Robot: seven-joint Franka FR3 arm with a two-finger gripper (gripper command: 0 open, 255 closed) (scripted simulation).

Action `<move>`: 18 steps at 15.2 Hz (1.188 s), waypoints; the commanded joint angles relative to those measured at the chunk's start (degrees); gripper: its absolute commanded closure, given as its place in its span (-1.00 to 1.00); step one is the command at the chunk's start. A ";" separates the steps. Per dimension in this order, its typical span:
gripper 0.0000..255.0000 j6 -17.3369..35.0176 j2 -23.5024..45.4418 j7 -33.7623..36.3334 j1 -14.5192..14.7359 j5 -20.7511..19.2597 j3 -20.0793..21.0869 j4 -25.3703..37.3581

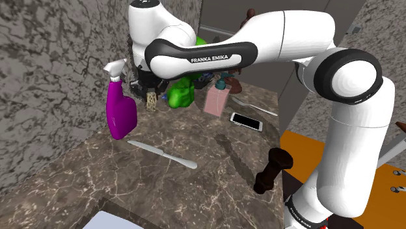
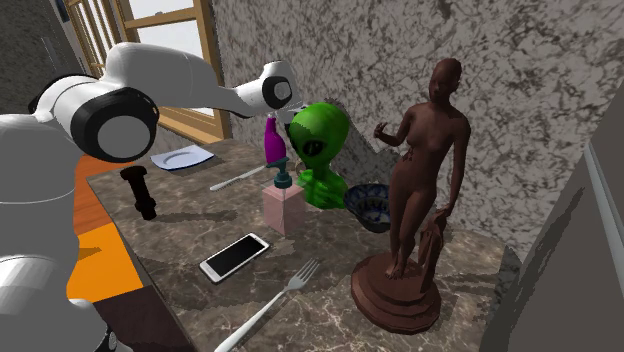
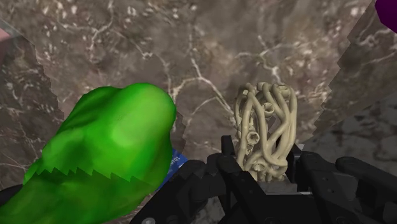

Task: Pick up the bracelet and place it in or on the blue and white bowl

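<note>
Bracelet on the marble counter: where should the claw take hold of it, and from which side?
I'd pinch the bracelet across its woven wall near the upper rim, coming down from above. It stands on end like a tube, so two opposite sides are exposed, while the green alien head crowds one flank and the purple spray bottle the other.

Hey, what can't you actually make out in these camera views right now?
Wrist view: lower end of the bracelet, hidden behind the gripper.
Second exterior view: part of the bowl, hidden behind the brown statue.
Shoulder view: white plate, cut off by the bottom edge.
Shoulder view: green alien head, partly covered by the arm.
</note>
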 commanded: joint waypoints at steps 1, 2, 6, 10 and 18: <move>1.00 -0.01 0.00 -0.01 -0.02 0.01 -0.01 -0.03; 1.00 -0.70 -0.07 -0.25 0.04 0.14 0.04 0.63; 1.00 -3.53 -0.17 -1.18 0.36 0.52 0.22 3.52; 1.00 -6.50 -0.03 -2.07 0.81 0.74 0.34 6.77; 1.00 -12.98 1.14 -3.79 2.24 0.60 0.45 14.61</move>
